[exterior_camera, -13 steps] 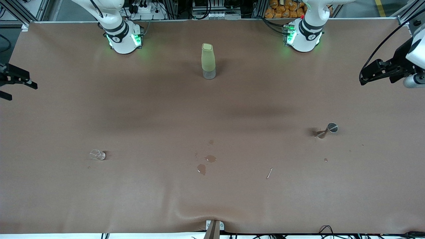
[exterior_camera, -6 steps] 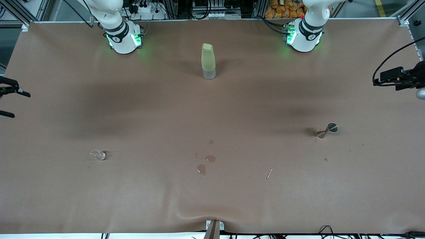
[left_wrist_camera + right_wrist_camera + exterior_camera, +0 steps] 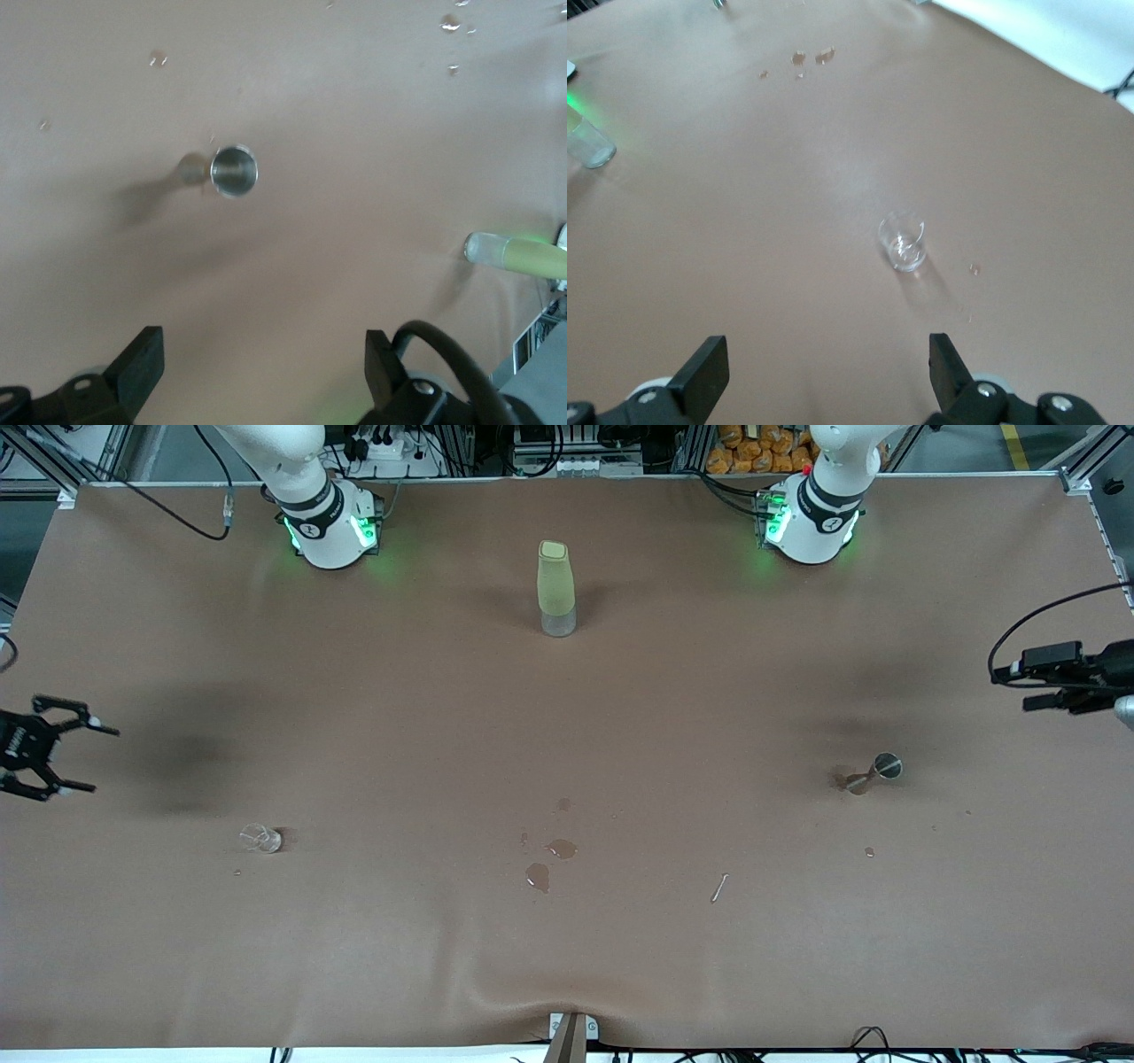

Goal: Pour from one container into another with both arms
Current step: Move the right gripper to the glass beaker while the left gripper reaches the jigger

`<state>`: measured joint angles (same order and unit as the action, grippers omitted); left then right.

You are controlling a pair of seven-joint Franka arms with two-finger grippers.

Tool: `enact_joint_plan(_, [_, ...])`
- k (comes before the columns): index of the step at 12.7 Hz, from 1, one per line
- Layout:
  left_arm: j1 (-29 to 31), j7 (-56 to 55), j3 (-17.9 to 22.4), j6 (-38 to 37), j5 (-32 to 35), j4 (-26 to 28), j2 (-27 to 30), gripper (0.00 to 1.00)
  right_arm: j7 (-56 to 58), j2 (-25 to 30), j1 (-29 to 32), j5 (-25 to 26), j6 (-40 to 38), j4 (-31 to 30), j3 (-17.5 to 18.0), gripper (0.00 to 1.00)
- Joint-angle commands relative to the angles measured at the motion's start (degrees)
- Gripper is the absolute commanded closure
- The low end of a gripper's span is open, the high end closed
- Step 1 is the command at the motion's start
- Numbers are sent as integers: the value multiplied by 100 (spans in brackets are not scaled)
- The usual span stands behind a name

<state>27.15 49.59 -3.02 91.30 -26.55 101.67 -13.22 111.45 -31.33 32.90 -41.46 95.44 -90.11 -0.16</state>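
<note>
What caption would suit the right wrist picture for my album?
Open right pincer hovering over a brown table, looking toward a small clear glass standing upright.

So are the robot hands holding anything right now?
No, nothing is held. The left gripper hangs open over the table's edge near the metal jigger; the right gripper is open near the small glass.

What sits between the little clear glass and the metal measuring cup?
In the front view, only small wet spots and a thin whitish sliver on the brown table lie between the glass and measuring cup.
</note>
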Motion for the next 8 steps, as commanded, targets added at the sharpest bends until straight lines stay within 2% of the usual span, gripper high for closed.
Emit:
enact_joint_plan(1, [395, 1144, -58, 107, -498, 72, -495, 0, 692, -574, 234, -519, -34, 257, 87, 0])
enact_joint_plan(3, [685, 2408, -58, 159, -771, -102, -1135, 0, 1227, -926, 296, -845, 1, 230, 87, 0])
enact_joint_plan(7, [906, 4589, -67, 160, -1246, -840, -2375, 0, 2115, -1533, 226, -1521, 62, 178, 96, 0])
enact_joint_plan(8, [906, 5134, -58, 151, -1482, -912, -2578, 0, 2249, -1612, 148, -1540, 62, 178, 96, 0])
